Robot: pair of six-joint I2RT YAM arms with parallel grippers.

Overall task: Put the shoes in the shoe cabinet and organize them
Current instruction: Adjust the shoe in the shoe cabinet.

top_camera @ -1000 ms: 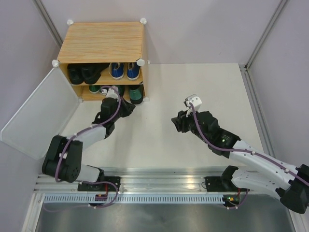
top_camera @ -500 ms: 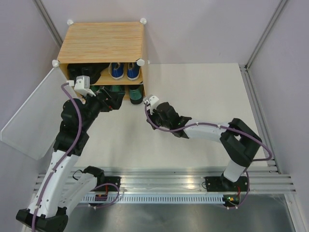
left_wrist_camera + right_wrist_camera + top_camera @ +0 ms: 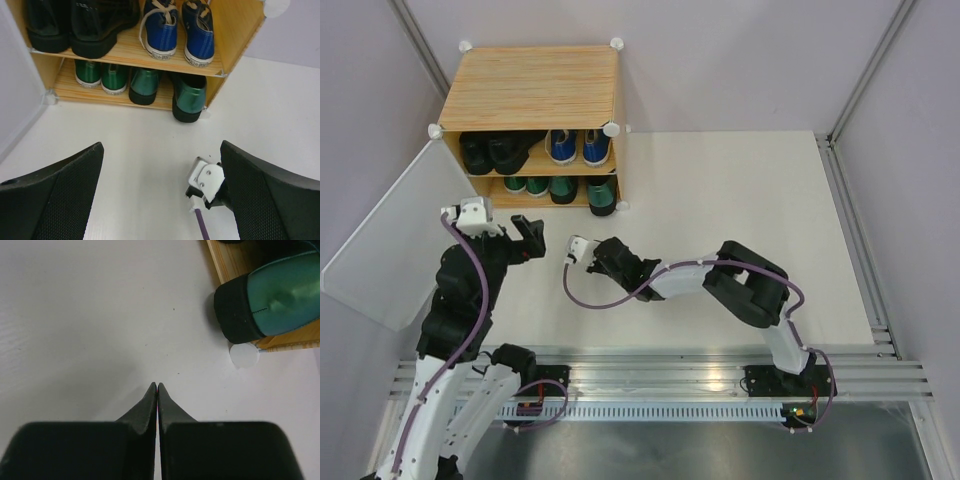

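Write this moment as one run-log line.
left gripper: open, empty | right gripper: shut, empty | glossy dark-green loafer: heel overhanging lower shelf of light wood-grain cabinet

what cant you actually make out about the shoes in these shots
- Left wrist view: black boots are cut off by the top edge. Green sneakers show heels only; the upper shelf covers the rest.
- Right wrist view: loafer is cut off by the right edge.
- Top view: the cabinet top hides the shoes' toes.
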